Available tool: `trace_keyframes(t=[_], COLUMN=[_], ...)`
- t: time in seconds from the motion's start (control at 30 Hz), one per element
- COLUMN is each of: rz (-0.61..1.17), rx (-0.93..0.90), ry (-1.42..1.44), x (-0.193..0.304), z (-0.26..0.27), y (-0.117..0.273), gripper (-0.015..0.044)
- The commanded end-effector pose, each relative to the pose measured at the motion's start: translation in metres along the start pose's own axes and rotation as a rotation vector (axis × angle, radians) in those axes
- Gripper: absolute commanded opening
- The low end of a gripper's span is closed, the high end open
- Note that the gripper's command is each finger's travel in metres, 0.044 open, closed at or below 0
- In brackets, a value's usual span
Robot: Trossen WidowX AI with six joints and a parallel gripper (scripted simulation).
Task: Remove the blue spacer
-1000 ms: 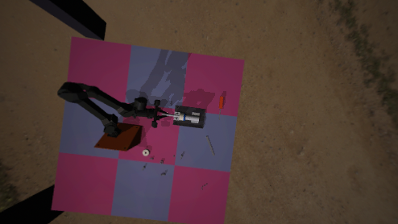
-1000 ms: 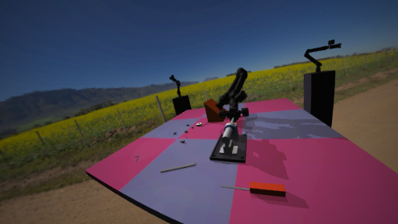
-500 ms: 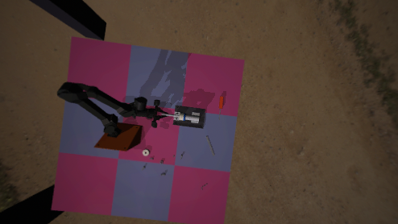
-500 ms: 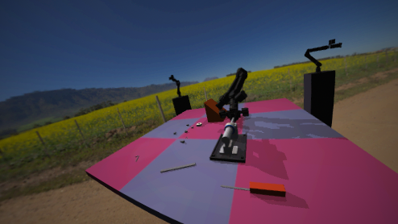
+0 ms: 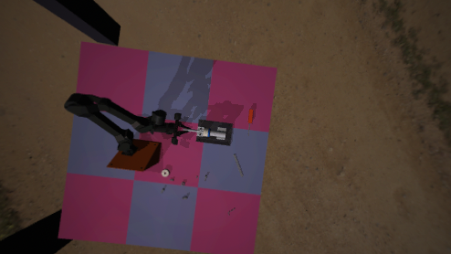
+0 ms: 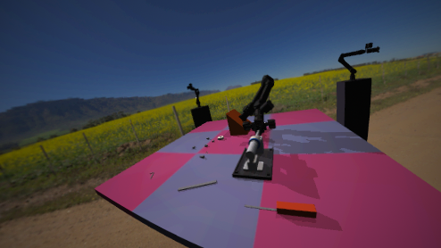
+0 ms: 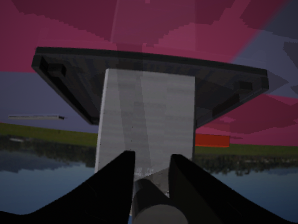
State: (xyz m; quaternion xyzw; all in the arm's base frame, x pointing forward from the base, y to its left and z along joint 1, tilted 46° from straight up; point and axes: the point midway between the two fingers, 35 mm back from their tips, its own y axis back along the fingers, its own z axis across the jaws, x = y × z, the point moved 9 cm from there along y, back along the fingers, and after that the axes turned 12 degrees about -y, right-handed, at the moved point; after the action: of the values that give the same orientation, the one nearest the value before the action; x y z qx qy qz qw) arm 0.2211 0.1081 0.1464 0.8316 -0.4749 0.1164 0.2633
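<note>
A black six-joint arm reaches across a pink and grey-blue checkered tabletop (image 5: 105,201) (image 6: 223,178), its end effector (image 5: 182,130) (image 6: 259,130) (image 7: 152,163) closed on the near end of a grey shaft (image 7: 159,215). The shaft runs toward a pale housing block (image 7: 150,110) on a dark base plate (image 5: 230,137) (image 6: 240,173) (image 7: 50,55). The blue spacer (image 5: 209,132) (image 6: 253,140) shows as a thin band among the white cylindrical parts above that plate, not down on the tabletop. The step in hand seems to be the pull: draw straight along the shaft's axis, slowly and without tilting, and stop the instant the blue spacer falls, since overshooting could free a neighbour. Keep that same line for pushing back. No brand, label or writing can be read
</note>
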Motion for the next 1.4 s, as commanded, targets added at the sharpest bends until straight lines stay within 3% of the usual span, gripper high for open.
trace_keyframes(t=[0.0, 1.37], rz=[0.0, 0.0], rx=[0.0, 0.0], ry=[-0.004, -0.004], x=[-0.0002, -0.0019], z=[0.0001, 0.0005], y=[0.0007, 0.0037], gripper=[0.0, 0.0])
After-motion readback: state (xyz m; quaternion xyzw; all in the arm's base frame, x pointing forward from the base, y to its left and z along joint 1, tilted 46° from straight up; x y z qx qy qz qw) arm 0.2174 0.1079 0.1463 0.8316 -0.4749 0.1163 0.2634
